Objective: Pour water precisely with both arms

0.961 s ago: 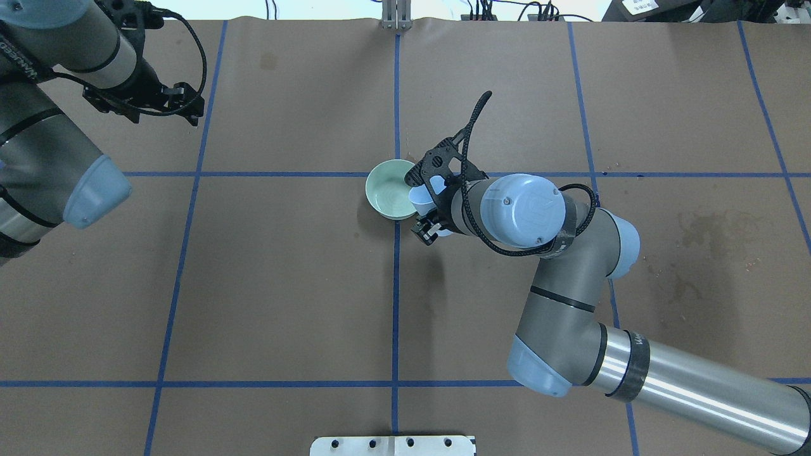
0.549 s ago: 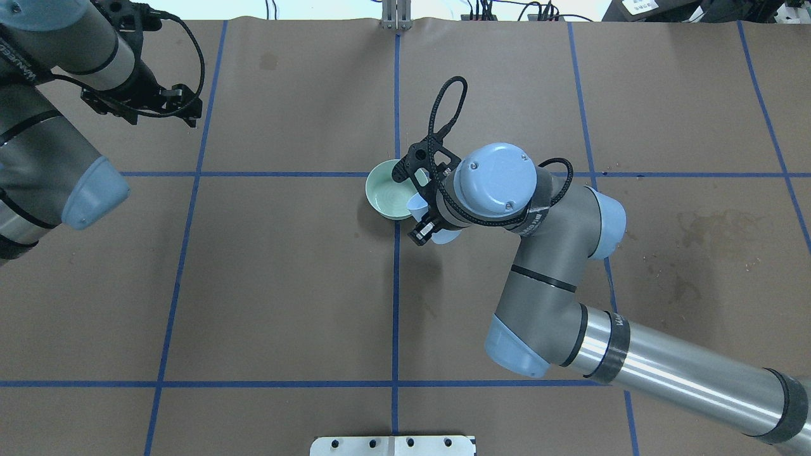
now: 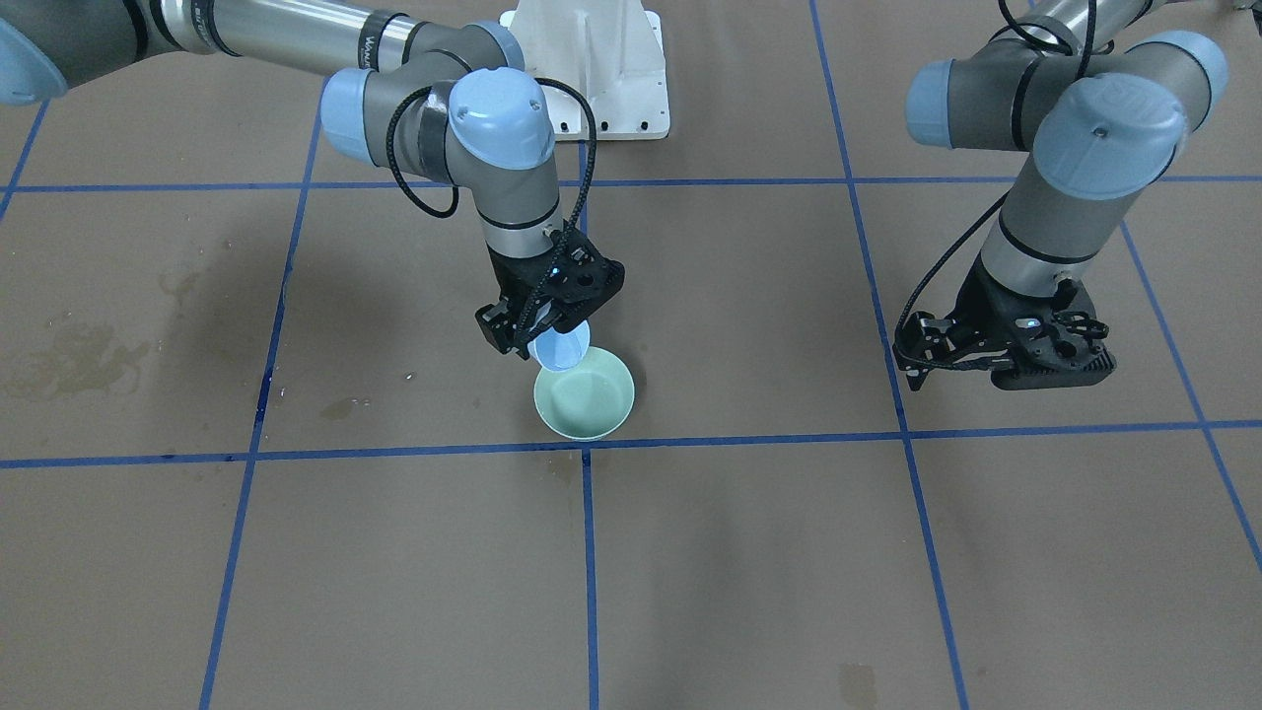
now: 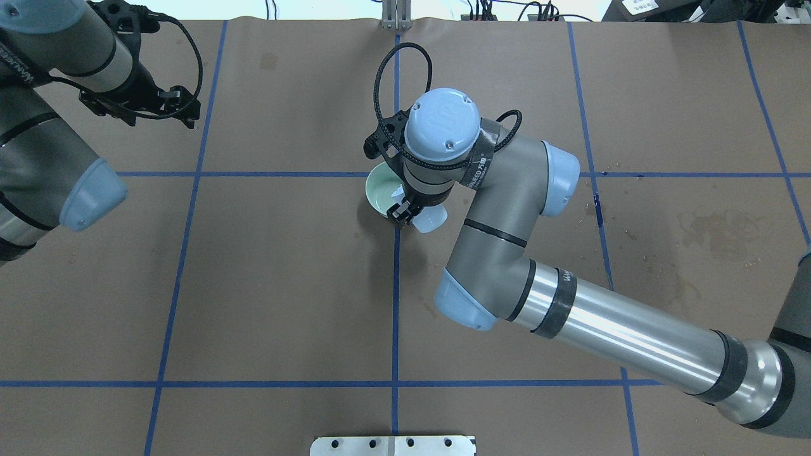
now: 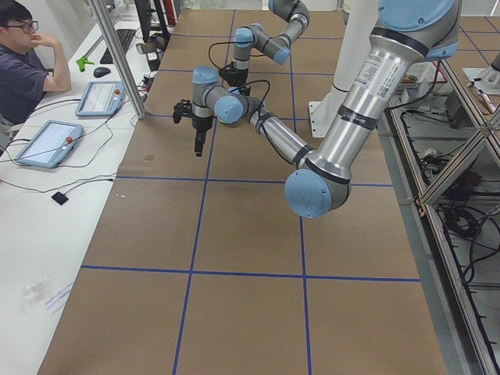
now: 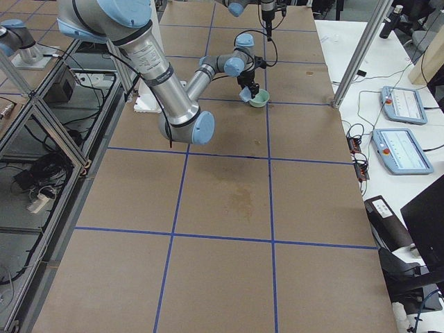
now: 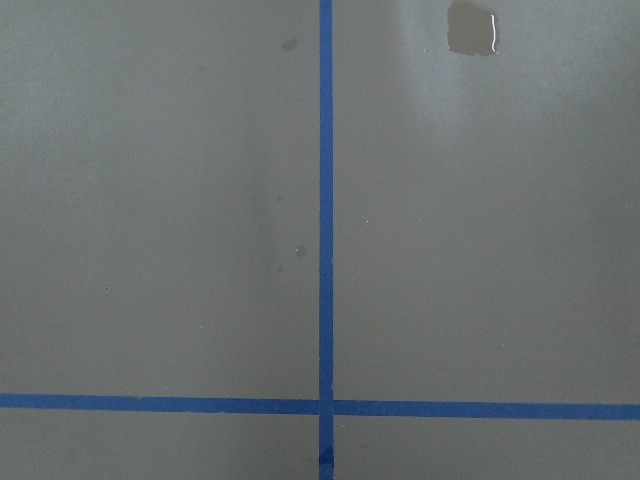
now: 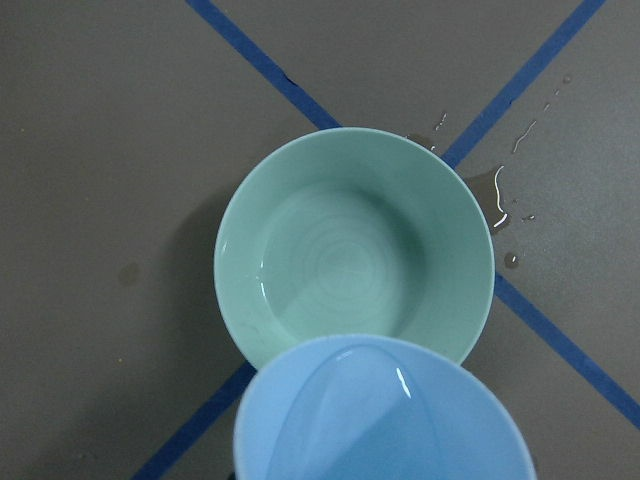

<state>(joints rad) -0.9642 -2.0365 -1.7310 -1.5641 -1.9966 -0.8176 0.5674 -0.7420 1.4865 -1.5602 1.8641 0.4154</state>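
Exterior front-facing view gives me the clearest read. My right hand (image 3: 532,338), just left of centre in the frame, is closed around one light-blue cup (image 3: 562,352). The cup is tipped so that its mouth faces one pale green bowl (image 3: 592,412) standing on the table (image 3: 789,552) directly below it.

From the right wrist camera, the cup's rim fills the bottom of the frame and overlaps the bowl's near edge. I cannot tell whether the two touch. The water (image 8: 340,275) is still in the cup, and the bowl is empty. A few spilled drops (image 8: 498,195) glint on the table beside the bowl, at the upper right of that frame, next to a blue tape line (image 8: 560,345).

My left hand (image 3: 996,365) hangs over the table at the right of the front-facing frame, well apart from the bowl, with nothing in it. I cannot tell how far its fingers are spread. Its wrist camera shows only the table, crossed tape and one wet patch (image 7: 470,28) at the upper right.

By count there are two arms, two hands, one cup and one bowl.
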